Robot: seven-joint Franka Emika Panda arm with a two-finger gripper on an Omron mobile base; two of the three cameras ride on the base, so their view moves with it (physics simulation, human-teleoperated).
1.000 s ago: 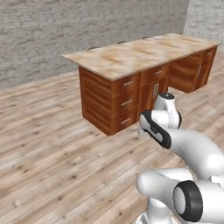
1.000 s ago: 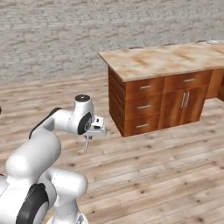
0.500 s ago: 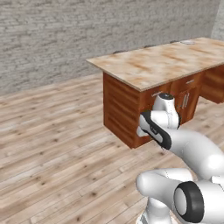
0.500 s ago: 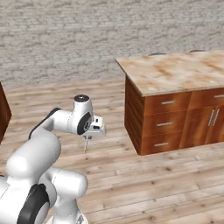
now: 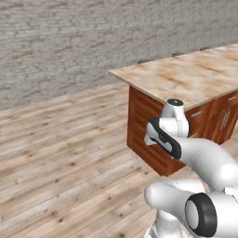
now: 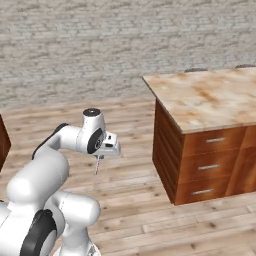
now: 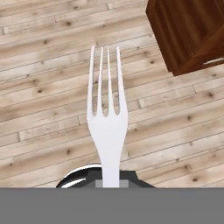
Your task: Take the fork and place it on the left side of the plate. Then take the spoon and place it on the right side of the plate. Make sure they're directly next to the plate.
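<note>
The pale silver fork (image 7: 107,127) stands upright in the hand view, tines pointing away, with its handle clamped low down in my gripper (image 7: 107,181). From the right base view the gripper (image 6: 101,154) hangs over the wooden floor left of the counter, and the fork (image 6: 97,165) points down from it. The jaws are shut on the fork's handle. The spoon is out of view, and the plate is at the far edge of the counter.
A wooden cabinet with a mottled beige counter top (image 5: 186,76) and drawers (image 6: 210,165) stands to the right, its near corner (image 7: 183,35) close to the hand. Plank floor (image 5: 60,153) stretches to the left, with a grey brick wall (image 6: 100,45) behind.
The whole picture has shifted: the base has moved, so the counter has slid rightward in both base views. The arm keeps its pose and still grips the fork.
</note>
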